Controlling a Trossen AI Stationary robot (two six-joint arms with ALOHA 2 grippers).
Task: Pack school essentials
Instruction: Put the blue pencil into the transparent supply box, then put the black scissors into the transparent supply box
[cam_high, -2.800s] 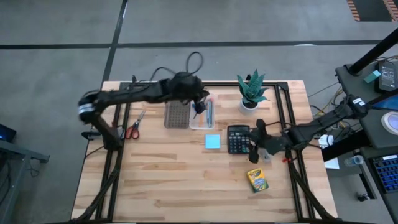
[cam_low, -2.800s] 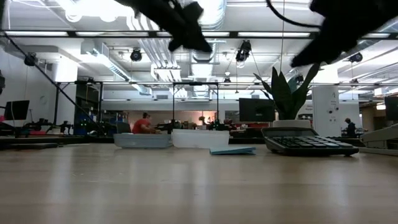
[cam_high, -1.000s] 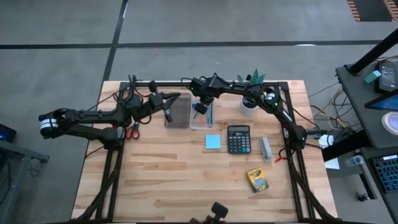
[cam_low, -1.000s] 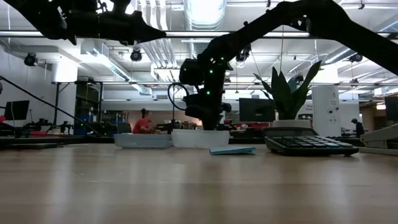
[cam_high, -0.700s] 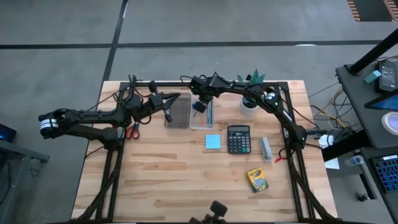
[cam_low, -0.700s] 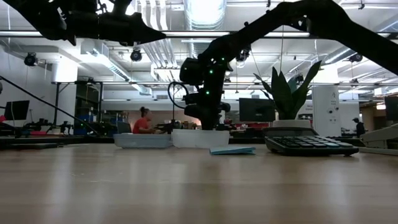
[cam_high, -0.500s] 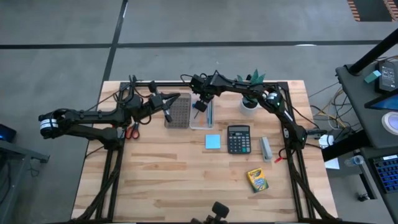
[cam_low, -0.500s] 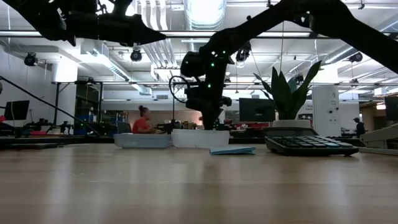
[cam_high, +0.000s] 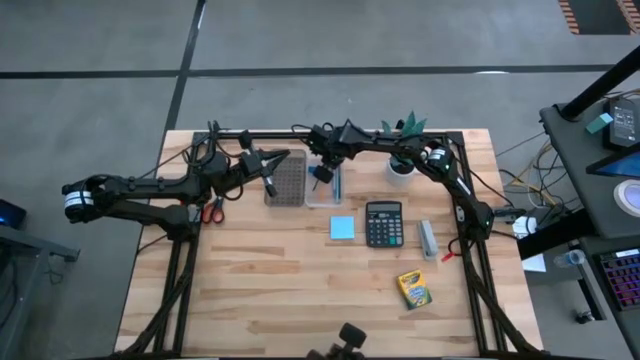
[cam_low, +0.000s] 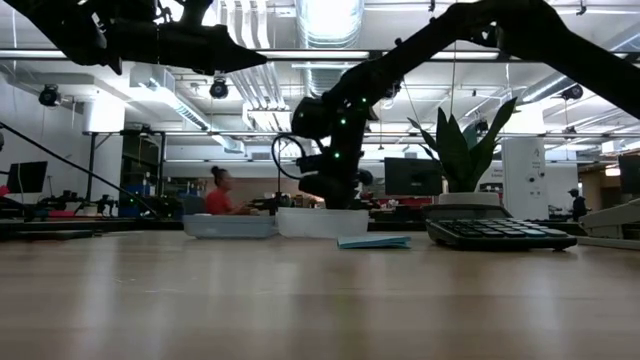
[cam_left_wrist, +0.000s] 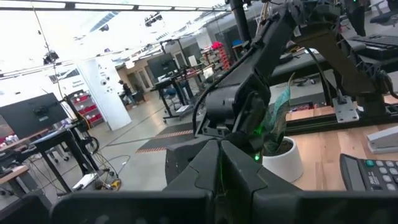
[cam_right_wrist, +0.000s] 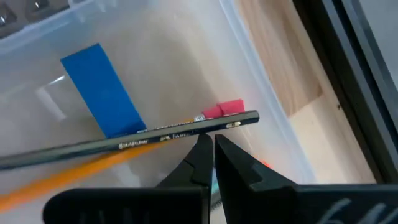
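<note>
Two dark arms reach over a wooden surface (cam_high: 300, 290): the right pincer (cam_high: 320, 172), fingers pressed together and holding nothing, hangs over a clear plastic bin (cam_high: 330, 186) at about 12 o'clock, where a dark pencil (cam_right_wrist: 143, 134), an orange pencil (cam_right_wrist: 56, 180) and a blue eraser (cam_right_wrist: 102, 90) lie. The left pincer (cam_high: 272, 160), also pressed together and empty, hovers just beside it at 11 o'clock. Red-handled scissors (cam_high: 213, 204) lie at 9 o'clock, a light-blue sticky pad (cam_high: 342, 228) and calculator (cam_high: 383, 222) near centre, and a crayon box (cam_high: 413, 290) at 4 o'clock.

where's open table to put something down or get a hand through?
Free: the wide near strip of the table, below the sticky pad and left of the crayon box; also between the scissors and the pad. Crowded: the far edge, around the grey tray, clear bin, plant and both claws.
</note>
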